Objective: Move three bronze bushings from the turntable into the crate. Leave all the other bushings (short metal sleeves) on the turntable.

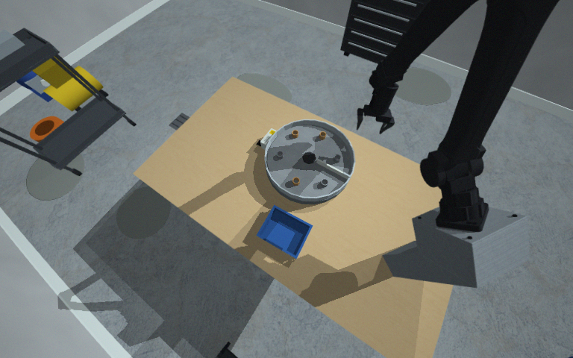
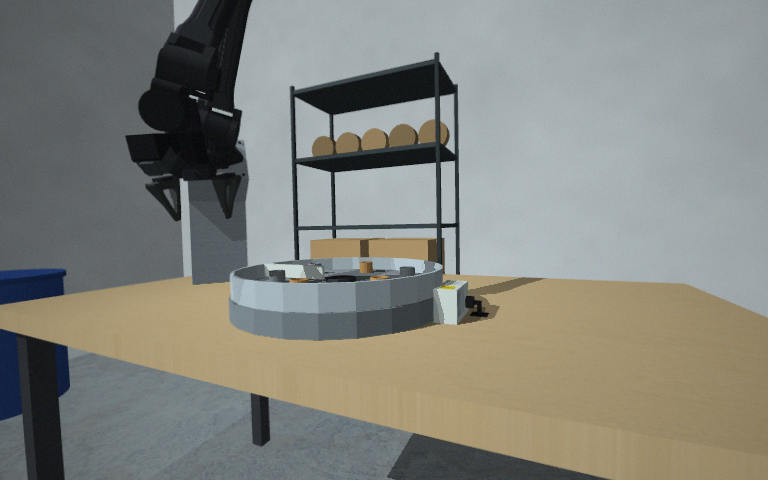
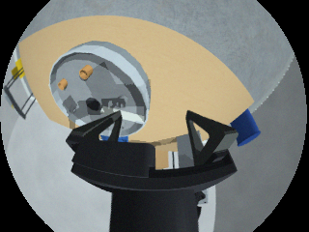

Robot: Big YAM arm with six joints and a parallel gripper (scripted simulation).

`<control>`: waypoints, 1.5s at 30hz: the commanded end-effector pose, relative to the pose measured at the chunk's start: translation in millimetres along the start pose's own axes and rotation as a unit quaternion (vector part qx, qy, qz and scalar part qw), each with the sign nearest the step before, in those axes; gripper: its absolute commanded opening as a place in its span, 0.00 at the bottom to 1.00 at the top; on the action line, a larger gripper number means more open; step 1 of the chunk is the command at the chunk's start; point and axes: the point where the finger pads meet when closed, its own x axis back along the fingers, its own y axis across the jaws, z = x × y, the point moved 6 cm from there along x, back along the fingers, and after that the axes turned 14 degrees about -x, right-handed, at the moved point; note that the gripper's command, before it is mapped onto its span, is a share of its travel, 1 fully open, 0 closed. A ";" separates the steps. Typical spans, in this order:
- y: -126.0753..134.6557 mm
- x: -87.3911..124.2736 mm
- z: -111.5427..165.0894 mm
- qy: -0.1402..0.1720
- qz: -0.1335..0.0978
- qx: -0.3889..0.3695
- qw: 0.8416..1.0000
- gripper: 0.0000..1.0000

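Observation:
A round grey turntable (image 1: 310, 159) sits on the wooden table. Three bronze bushings stand on it: one at the back left (image 1: 295, 133), one at the back (image 1: 322, 135) and one at the front (image 1: 296, 181). Dark grey bushings stand at the left (image 1: 279, 154), at the front right (image 1: 324, 183) and at the right (image 1: 336, 158). The blue crate (image 1: 284, 231) sits empty on the table in front of the turntable. My gripper (image 1: 374, 123) is open and empty, high above the table behind the turntable's right rim. It also shows in the exterior view (image 2: 195, 198) and in the wrist view (image 3: 154, 130).
A small white box (image 1: 268, 136) with a yellow label sits against the turntable's left rim. My arm's base (image 1: 460, 211) stands on a grey block at the table's right. A shelf rack (image 2: 376, 164) and a blue barrel (image 2: 31, 339) stand off the table.

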 end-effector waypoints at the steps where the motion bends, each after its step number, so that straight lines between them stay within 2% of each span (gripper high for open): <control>1: 1.4 2.3 -1.0 -0.003 -0.002 0.001 1.000 1.00; 18: 5.1 4.7 -4.1 -0.007 -0.005 0.003 1.000 1.00; 22: 9.8 1.8 7.7 -0.010 -0.005 0.000 1.000 1.00; 25: 18.1 -7.5 23.3 -0.014 0.004 -0.011 1.000 1.00; 31: 40.5 -28.7 73.6 -0.035 0.019 -0.046 0.998 1.00; 34: 40.5 -28.7 73.6 -0.035 0.019 -0.046 0.998 1.00; 36: 49.9 -35.3 99.9 -0.050 0.019 -0.064 0.996 1.00; 37: 49.9 -35.3 99.9 -0.050 0.019 -0.064 0.996 1.00; 42: 61.3 -40.4 140.8 -0.076 0.008 -0.096 0.992 1.00; 45: 64.1 -40.7 153.9 -0.084 0.001 -0.107 0.991 1.00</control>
